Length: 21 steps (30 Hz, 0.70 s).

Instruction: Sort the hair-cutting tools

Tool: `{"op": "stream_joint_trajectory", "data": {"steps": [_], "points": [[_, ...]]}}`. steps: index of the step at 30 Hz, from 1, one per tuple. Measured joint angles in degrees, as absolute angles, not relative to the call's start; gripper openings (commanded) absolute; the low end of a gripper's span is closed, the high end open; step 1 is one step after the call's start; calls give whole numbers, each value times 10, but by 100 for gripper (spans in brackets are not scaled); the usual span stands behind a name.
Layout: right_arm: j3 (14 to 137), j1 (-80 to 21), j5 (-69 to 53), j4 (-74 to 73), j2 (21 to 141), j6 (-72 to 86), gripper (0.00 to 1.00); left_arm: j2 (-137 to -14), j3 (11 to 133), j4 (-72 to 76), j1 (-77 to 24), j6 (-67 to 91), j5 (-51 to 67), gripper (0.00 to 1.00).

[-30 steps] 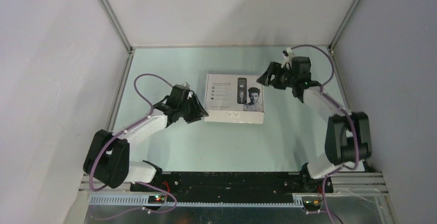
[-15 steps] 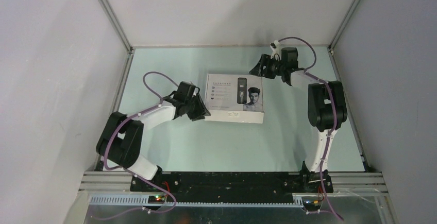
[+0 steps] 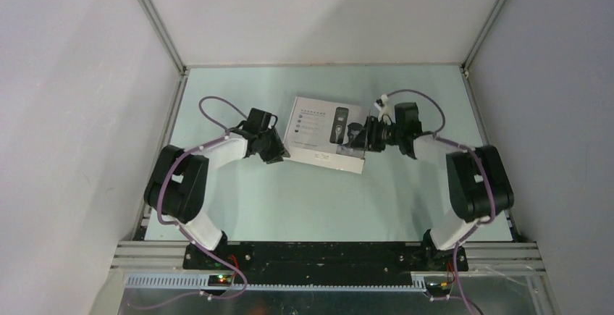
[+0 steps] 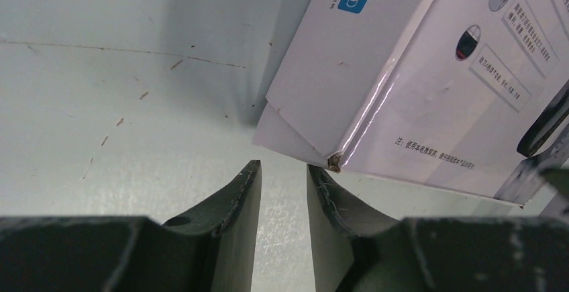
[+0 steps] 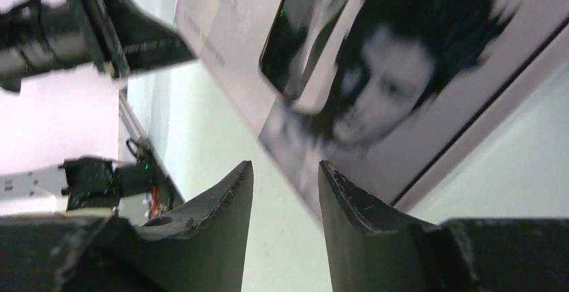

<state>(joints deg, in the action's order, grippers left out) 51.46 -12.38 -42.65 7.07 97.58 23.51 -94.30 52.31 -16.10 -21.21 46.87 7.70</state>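
None of the hair-cutting tools show loose in any view. Only the white cardboard box (image 3: 315,130) printed with a clipper and a man's face lies mid-table, skewed. My left gripper (image 3: 279,152) sits low at the box's near-left corner. Its jaws (image 4: 283,164) stand narrowly open with bare table between them, and the right fingertip (image 4: 319,174) nearly touches the box corner (image 4: 332,161). My right gripper (image 3: 356,135) hangs over the box's right end by the printed face (image 5: 396,84). That gripper (image 5: 285,163) is open too, with nothing between its fingers.
White walls and aluminium frame posts (image 3: 156,22) close in the pale green table (image 3: 289,206) on three sides. The black base rail (image 3: 318,253) runs along the near edge. The left arm (image 5: 67,30) shows at the top left of the right wrist view.
The right arm swung from the back right onto the box's right end, and the left arm came down by its left corner. The box has turned askew. Both pairs of jaws have narrowed.
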Motion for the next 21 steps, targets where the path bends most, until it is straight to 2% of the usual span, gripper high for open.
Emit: {"op": "stream_joint_trajectory", "data": {"steps": [5,10,15,21], "points": [[443,-136,-421,12,879,246,53,-939,523,-159,-206,465,72,38],[467,-111,-388,-22,855,240,59,-919,516,-152,-196,465,67,41],[564,-63,-353,-10,910,240,62,-892,501,-140,-195,466,64,42],[699,-39,-338,22,1036,244,63,-889,494,-128,-195,472,67,42]]}}
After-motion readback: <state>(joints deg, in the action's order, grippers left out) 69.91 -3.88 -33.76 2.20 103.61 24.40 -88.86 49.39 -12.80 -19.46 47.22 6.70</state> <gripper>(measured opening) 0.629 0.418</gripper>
